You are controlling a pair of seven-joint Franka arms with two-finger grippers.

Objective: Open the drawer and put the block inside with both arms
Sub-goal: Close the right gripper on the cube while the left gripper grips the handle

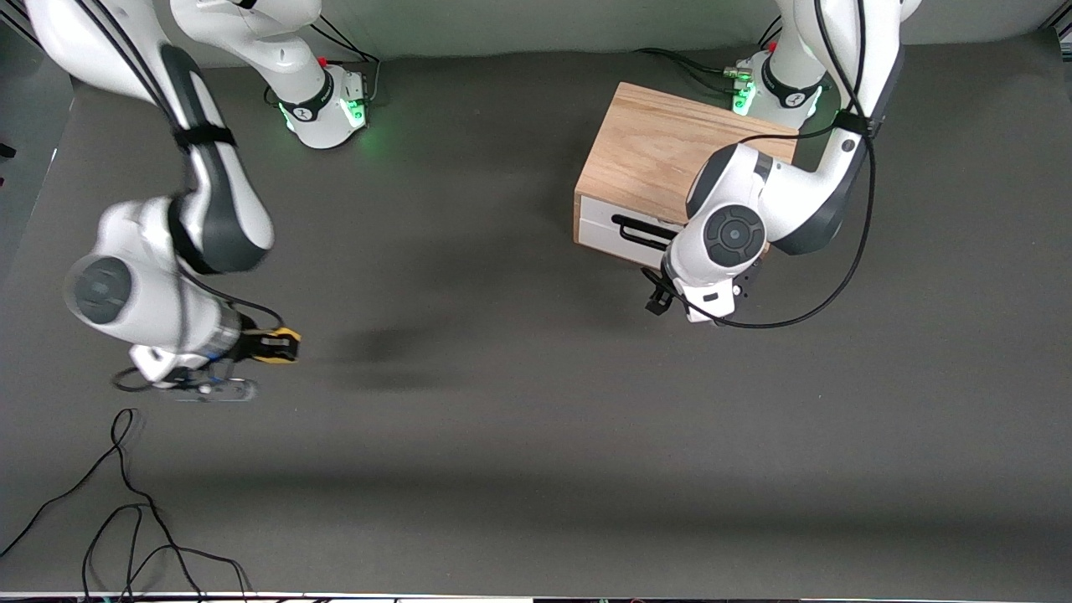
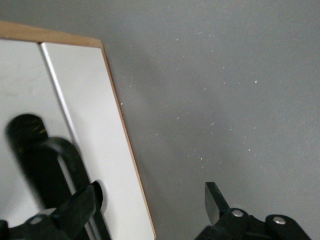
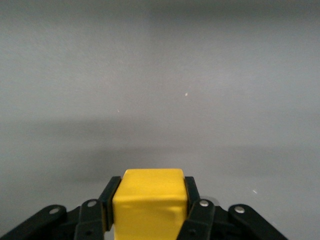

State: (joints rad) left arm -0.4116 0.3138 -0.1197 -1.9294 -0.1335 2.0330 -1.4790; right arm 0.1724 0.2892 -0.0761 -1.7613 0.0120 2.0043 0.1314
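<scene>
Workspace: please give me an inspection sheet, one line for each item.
Surface: dark grey table, bare matting.
Job's things: drawer shut in the oak cabinet; yellow block held.
Clutter: nothing seen.
Grippers: right gripper shut on the block, at the right arm's end; left gripper open by the black handle.
Cables: loose black cables on the table's near edge.
Surroundings: grey backdrop.

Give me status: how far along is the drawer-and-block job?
Done: right gripper is shut on the yellow block, toward the right arm's end of the table. In hand: left gripper is open by the drawer's black handle, not clamped. Left: the drawer looks closed, so pull it open, then place the block inside.
</scene>
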